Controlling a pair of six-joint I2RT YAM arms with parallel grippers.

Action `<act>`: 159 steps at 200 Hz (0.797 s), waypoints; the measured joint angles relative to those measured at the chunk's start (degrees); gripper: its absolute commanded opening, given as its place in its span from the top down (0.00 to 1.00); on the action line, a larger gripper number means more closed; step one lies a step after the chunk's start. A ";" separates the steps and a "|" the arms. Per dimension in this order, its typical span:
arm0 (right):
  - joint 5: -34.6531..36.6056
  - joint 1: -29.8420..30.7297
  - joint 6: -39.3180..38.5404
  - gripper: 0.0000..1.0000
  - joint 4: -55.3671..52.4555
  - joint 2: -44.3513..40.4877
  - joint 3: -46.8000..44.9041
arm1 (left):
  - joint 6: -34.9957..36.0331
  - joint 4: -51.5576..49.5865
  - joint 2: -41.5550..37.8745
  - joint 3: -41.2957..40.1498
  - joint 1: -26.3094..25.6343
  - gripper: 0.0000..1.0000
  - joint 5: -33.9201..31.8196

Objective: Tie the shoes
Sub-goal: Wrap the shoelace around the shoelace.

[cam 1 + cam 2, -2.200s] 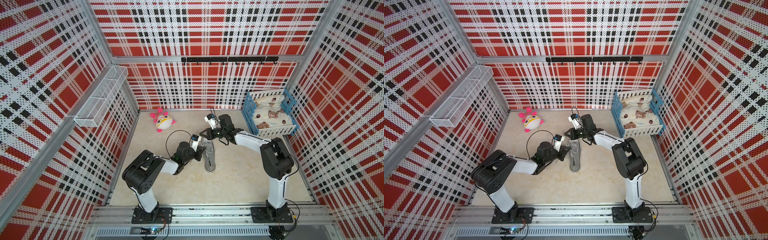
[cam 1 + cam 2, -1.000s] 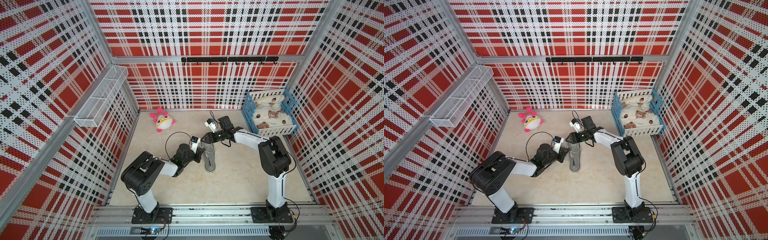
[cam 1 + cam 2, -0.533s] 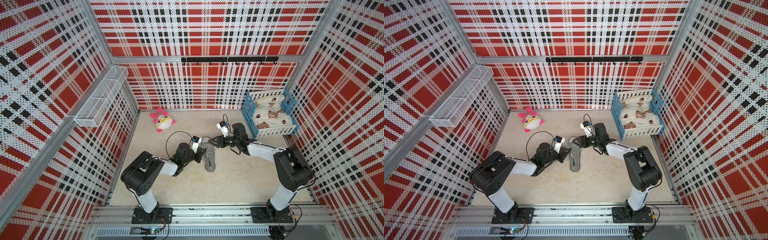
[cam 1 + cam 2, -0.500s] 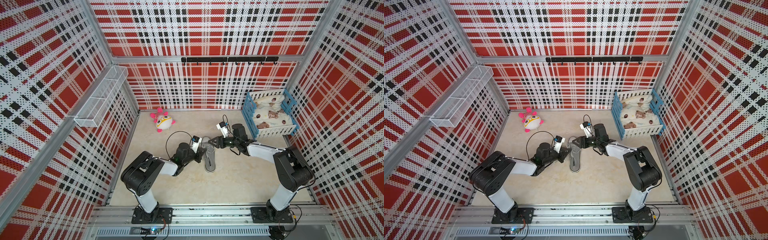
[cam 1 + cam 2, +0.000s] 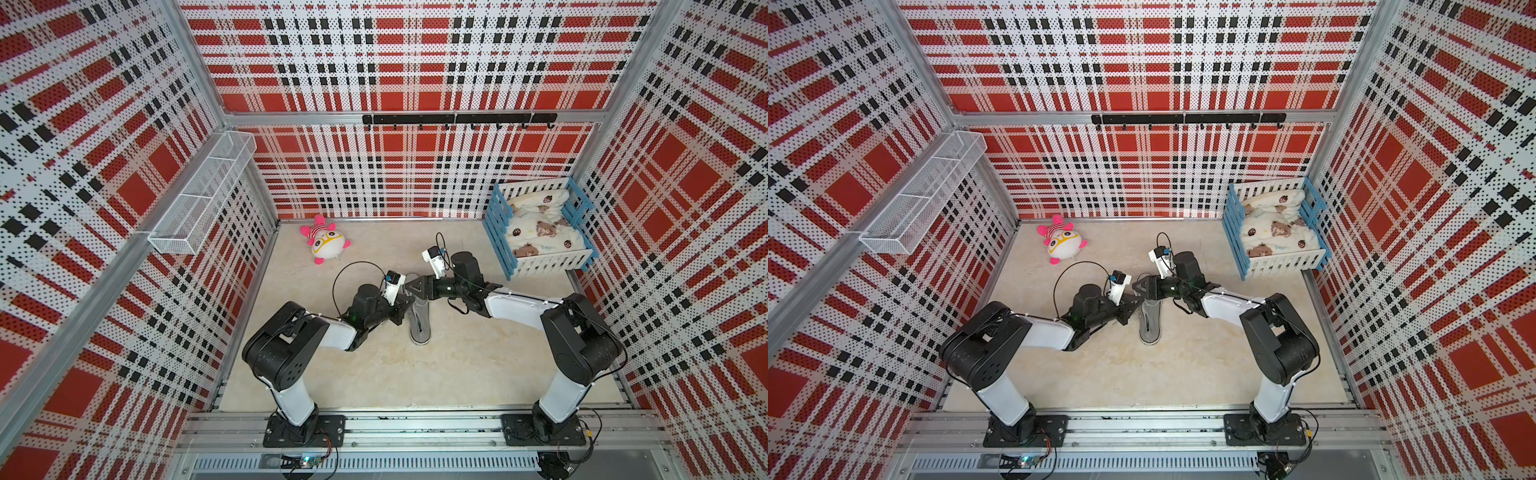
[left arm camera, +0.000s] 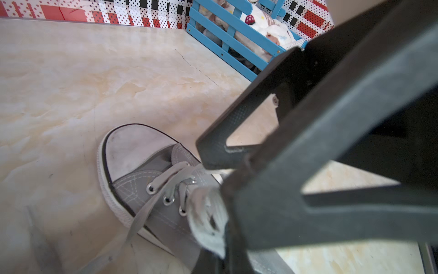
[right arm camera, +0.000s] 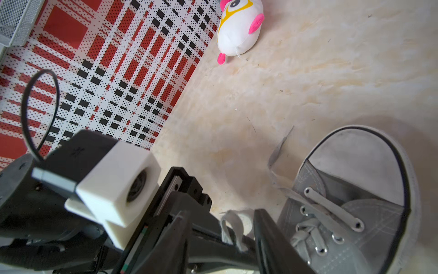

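**Two grippers meet over the shoe's lace**

In both top views, the shoe [image 5: 419,322] [image 5: 1150,324] lies on the floor [image 5: 457,374] midway between the two arms. It lies lengthwise, with its white end toward the back wall. The left gripper [image 5: 405,302] and right gripper [image 5: 413,286] meet over its far end, almost touching each other. A plush [image 5: 326,245] lies well apart near the back wall. A crib [image 5: 498,232] stands in the back corner on the right arm's side, and a wire basket [image 5: 203,195] hangs on the wall on the left arm's side.

In the left wrist view, the shoe [image 6: 147,187] is upright with its white toe cap [image 6: 132,149] pointing away from the camera. The left gripper [image 6: 228,208] has its jaws pressed together on a bunched loop of lace [image 6: 208,220], lifted just above the eyelets. One of the right gripper's fingers [image 6: 237,123] hangs just beyond it. The blue bars of the crib [image 6: 227,33] show behind.

In the right wrist view, the right gripper [image 7: 221,220] has its jaws spread, one on each side of the loop of lace [image 7: 233,223], and neither finger is clearly touching it. The left arm's white camera block [image 7: 118,189] fills the near side. The shoe [image 7: 355,201] sits just beside the fingers. A loose lace end [image 7: 279,149] trails on the floor beside the toe cap, and the plush [image 7: 239,28] lies far off.
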 measured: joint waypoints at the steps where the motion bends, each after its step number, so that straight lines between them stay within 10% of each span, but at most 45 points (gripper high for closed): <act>1: 0.02 0.00 0.02 0.53 0.00 0.02 0.02 | 0.00 0.00 0.00 0.00 0.00 1.00 0.00; 95: 2.51 2.03 1.81 0.61 -0.90 2.03 0.66 | 0.00 0.00 0.00 0.00 -0.04 1.00 -0.20; 159: 3.85 2.86 2.12 1.00 -2.16 3.06 1.14 | -0.09 -0.02 0.02 0.00 -0.07 1.00 -0.76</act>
